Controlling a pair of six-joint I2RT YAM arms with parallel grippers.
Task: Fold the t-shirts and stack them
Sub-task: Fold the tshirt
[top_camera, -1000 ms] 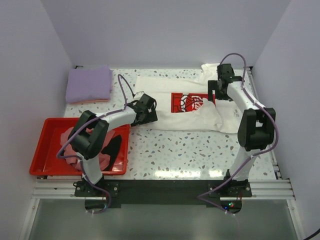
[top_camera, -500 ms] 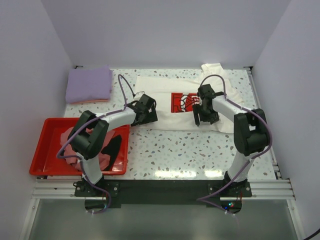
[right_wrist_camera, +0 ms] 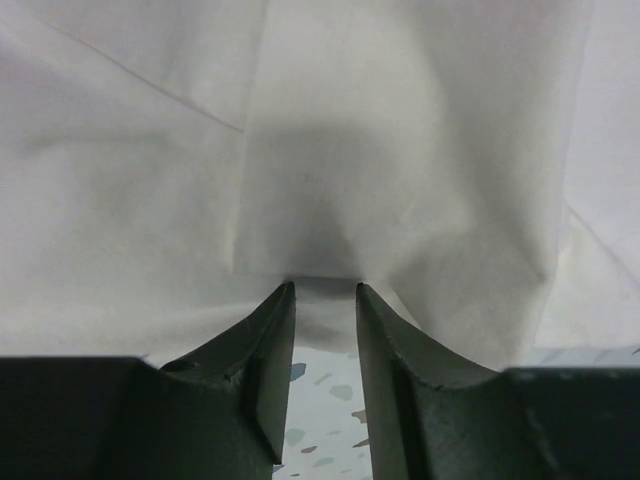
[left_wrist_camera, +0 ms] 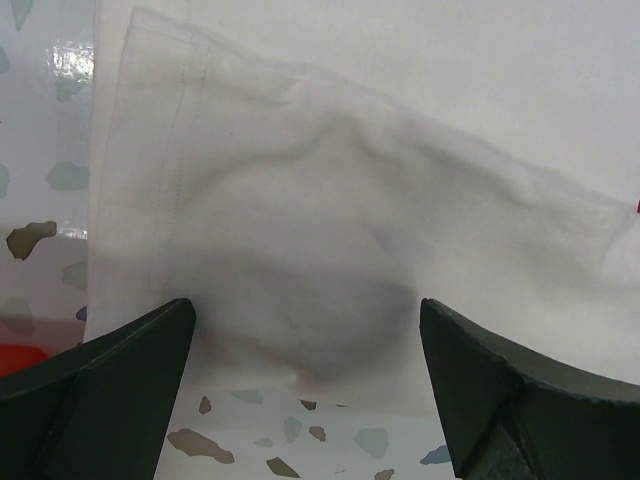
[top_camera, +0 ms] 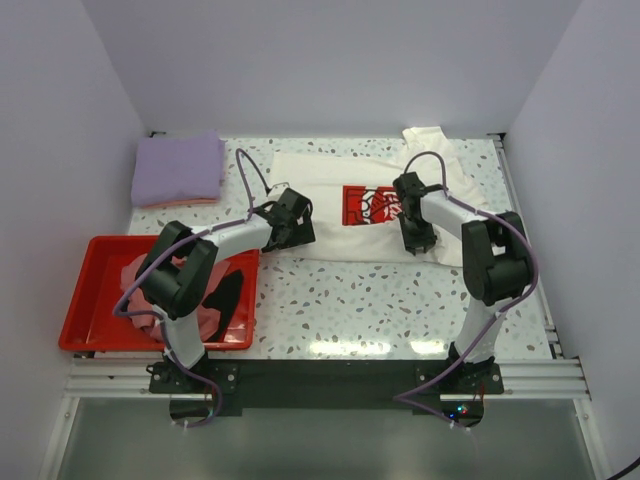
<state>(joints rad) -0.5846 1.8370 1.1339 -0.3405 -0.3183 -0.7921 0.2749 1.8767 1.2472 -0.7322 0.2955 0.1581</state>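
Top external view: shows cream-white t-shirt spread flat on speckled table, centre to rear, red chest print facing up. Places lavender t-shirt folded at rear left corner, well apart from the spread garment. Notes red tray at near left, holding pink t-shirt and black t-shirt bunched together, partly hidden by the left arm. Locates left gripper low over the near left edge of the cream-white t-shirt, and right gripper at the near hem, just right of the print. Left wrist view: confirms jaws wide apart, one dark finger at each lower corner of the picture, a doubled flap of white cloth lying between and ahead of them, its edge resting on the table; cannot tell whether the pads touch the fabric. Right wrist view: records jaws drawn nearly together, fingers meeting the hem at the tips, cloth puckered into a raised fold there and creases running away from the pinch point.
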